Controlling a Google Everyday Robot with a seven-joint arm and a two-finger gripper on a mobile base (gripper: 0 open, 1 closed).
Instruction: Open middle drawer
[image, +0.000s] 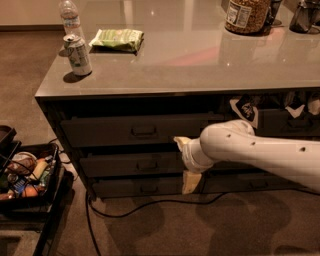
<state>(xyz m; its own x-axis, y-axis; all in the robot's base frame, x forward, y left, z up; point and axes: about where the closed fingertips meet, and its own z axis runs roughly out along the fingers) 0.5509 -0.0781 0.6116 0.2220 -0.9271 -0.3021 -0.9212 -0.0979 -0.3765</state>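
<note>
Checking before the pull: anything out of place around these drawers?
A loose black cable snakes over the floor before the bottom drawer. The gripper, open, sits at the middle drawer's right end; nothing else stands out.

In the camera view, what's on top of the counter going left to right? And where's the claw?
Soda can → green snack bag → big jar. The claw is lower down, open, in front of the middle drawer.
</note>
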